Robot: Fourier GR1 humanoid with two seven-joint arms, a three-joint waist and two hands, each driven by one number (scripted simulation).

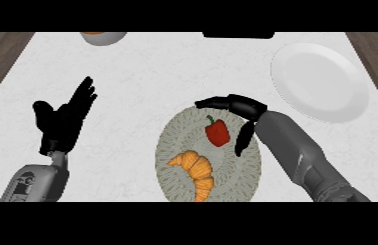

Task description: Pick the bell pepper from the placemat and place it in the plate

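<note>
A red bell pepper (217, 132) with a green stem lies on the upper part of a round grey placemat (173, 139). My right hand (242, 109) hovers just right of and above the pepper, fingers arched over its far side and thumb hanging down at its right, open and not touching it. The white plate (321, 81) sits at the far right of the counter, apart from the hand. My left hand (65, 116) rests open at the left, fingers up.
An orange croissant (196, 171) lies on the placemat just in front of the pepper. A bowl (103, 37) shows at the counter's far edge on the left, and a dark object (238, 35) at the far edge in the middle.
</note>
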